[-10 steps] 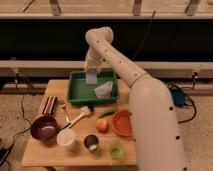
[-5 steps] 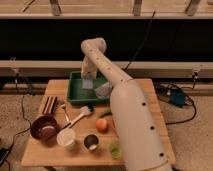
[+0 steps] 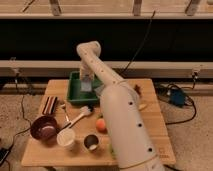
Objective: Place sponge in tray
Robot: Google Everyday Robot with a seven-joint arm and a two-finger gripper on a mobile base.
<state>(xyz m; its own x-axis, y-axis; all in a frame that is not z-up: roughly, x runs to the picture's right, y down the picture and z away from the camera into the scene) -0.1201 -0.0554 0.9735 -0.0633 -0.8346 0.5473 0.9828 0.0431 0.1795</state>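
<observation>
In the camera view a pale wooden table [image 3: 150,135] stands on a speckled floor before a dark wall with horizontal rails; cables trail at the right; the white arm [image 3: 120,115] reaches across the table, hiding much of the green tray [image 3: 75,90] at the far side; the gripper [image 3: 86,82] hangs over the tray, letting go of the blue-grey sponge [image 3: 86,86] just above the tray floor; nearer sit a dark bowl [image 3: 44,128], a white cup [image 3: 66,138], a metal cup [image 3: 91,142], an orange fruit [image 3: 100,124] and a brush [image 3: 80,115]
</observation>
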